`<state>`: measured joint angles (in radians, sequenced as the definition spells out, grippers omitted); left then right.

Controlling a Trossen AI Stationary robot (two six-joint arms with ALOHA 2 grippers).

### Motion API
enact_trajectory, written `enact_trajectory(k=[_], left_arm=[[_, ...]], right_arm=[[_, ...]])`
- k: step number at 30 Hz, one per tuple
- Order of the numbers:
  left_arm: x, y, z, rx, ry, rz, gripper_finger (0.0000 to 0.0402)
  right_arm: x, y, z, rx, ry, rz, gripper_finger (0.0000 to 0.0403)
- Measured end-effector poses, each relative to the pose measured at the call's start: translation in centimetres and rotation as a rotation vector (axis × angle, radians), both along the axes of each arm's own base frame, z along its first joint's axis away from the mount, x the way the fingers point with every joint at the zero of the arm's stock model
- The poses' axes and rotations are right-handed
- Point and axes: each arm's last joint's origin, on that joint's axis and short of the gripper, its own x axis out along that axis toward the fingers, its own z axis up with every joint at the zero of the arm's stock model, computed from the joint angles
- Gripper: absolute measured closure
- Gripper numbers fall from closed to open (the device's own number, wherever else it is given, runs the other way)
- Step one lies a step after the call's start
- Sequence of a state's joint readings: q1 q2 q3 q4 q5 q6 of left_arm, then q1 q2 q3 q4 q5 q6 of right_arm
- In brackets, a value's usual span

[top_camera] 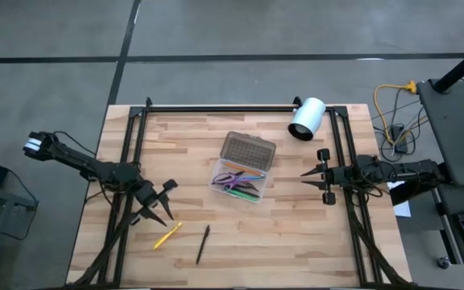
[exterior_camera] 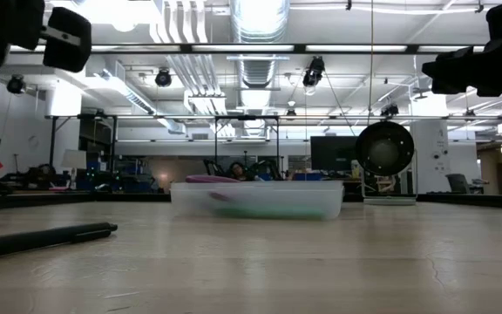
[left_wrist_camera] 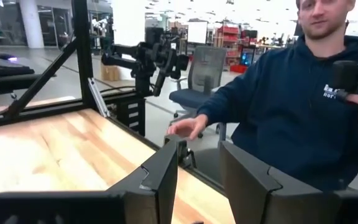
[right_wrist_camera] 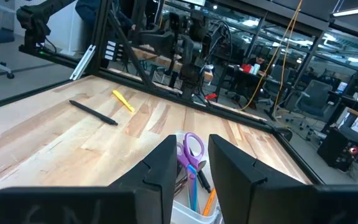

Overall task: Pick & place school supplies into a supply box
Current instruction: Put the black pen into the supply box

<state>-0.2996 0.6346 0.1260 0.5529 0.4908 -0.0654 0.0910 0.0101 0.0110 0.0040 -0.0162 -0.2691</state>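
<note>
The clear supply box (top_camera: 238,180) stands mid-table with its grey dotted lid (top_camera: 248,150) swung open toward the far edge. It holds several pens and purple-handled scissors (right_wrist_camera: 192,148). A yellow pen (top_camera: 167,235) and a black pen (top_camera: 203,244) lie flat on the table near the front. My left gripper (top_camera: 166,203) is open and empty, above the table just left of the yellow pen. My right gripper (top_camera: 308,174) is open and empty, right of the box, pointing at it. In the right wrist view its fingers (right_wrist_camera: 160,168) frame the box's near end.
A white cylinder (top_camera: 307,118) is held up above its base at the far right of the table. A black frame rail (top_camera: 216,107) runs along the far edge. A person in a dark blue hoodie (left_wrist_camera: 291,99) sits beyond the table's near edge, one hand (left_wrist_camera: 188,127) held out.
</note>
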Motion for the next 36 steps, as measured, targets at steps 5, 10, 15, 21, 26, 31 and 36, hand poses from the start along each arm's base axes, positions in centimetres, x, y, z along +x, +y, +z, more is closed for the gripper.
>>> enact_trajectory(k=[5, 10, 15, 21, 26, 31, 36], left_arm=[[0.2, 0.1, 0.1, -0.014, 0.017, 0.055, 0.0297], [0.5, 0.2, -0.4, -0.033, 0.087, 0.128, 0.0297], [0.9, 0.1, -1.0, -0.022, 0.136, 0.135, 0.0297], [1.7, 0.1, -2.1, -0.013, 0.217, 0.241, 0.0297], [2.3, 0.3, -2.8, -0.042, 0.307, 0.357, 0.0297], [3.3, 0.1, -3.4, -0.067, 0.398, 0.427, 0.0297], [4.6, -0.7, -3.4, -0.057, 0.511, 0.571, 0.0297]], right_arm=[[0.0, 0.0, 0.0, 0.000, 0.000, 0.000, 0.0327], [0.0, 0.0, 0.0, 0.000, 0.000, 0.000, 0.0335], [0.0, 0.0, 0.0, 0.000, -0.001, 0.000, 0.0331], [0.0, 0.0, 0.0, 0.000, -0.001, 0.000, 0.0322], [0.0, 0.0, 0.0, 0.000, -0.001, 0.000, 0.0318], [0.0, 0.0, 0.0, 0.000, -0.001, 0.000, 0.0324], [0.0, 0.0, 0.0, 0.000, -0.001, 0.000, 0.0333]])
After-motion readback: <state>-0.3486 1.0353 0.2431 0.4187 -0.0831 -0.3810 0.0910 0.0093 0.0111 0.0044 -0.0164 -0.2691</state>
